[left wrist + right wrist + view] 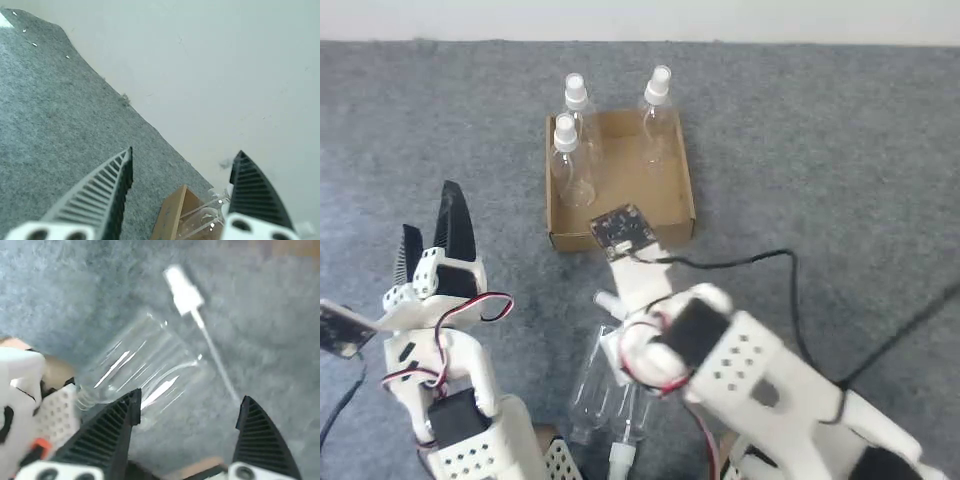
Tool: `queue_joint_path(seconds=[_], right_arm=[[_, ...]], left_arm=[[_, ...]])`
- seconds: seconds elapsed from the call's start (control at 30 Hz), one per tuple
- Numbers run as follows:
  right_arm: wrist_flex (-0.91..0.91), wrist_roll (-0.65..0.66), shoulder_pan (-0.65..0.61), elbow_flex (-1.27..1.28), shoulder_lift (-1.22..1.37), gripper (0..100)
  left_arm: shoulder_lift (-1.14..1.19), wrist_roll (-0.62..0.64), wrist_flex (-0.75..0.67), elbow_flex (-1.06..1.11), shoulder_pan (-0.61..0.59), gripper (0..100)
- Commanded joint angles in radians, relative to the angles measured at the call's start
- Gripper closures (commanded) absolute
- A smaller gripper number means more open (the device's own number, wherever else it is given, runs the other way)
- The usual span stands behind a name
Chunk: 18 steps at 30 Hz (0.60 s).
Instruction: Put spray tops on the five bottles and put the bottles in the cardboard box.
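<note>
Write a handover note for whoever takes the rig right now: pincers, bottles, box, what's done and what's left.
Left pincer: open, empty, apart from the box.
Right pincer: open, empty, above the uncapped bottles lying on the carpet, with a loose spray top beside them.
Done: three capped bottles stand in the box.
Left: cap the lying bottles, seemingly two, and box them.

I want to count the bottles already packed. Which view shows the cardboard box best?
The high view: the whole cardboard box lies open, with three capped bottles standing inside. The left wrist view catches just one corner of it.
</note>
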Motion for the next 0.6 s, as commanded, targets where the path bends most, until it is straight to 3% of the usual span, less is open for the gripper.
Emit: queue_joint_path(seconds=[0.0, 0.3, 0.57], right_arm=[[0.010, -0.132, -0.065, -0.006, 0.128, 72.4], [-0.088, -0.144, -0.070, -0.008, 0.329, 72.7], [-0.134, -0.238, -0.070, -0.008, 0.476, 72.7]], left_arm=[[-0.014, 0.008, -0.028, -0.013, 0.000, 70], [-0.014, 0.008, -0.028, -0.013, 0.000, 70], [-0.014, 0.006, -0.028, -0.012, 0.000, 70]])
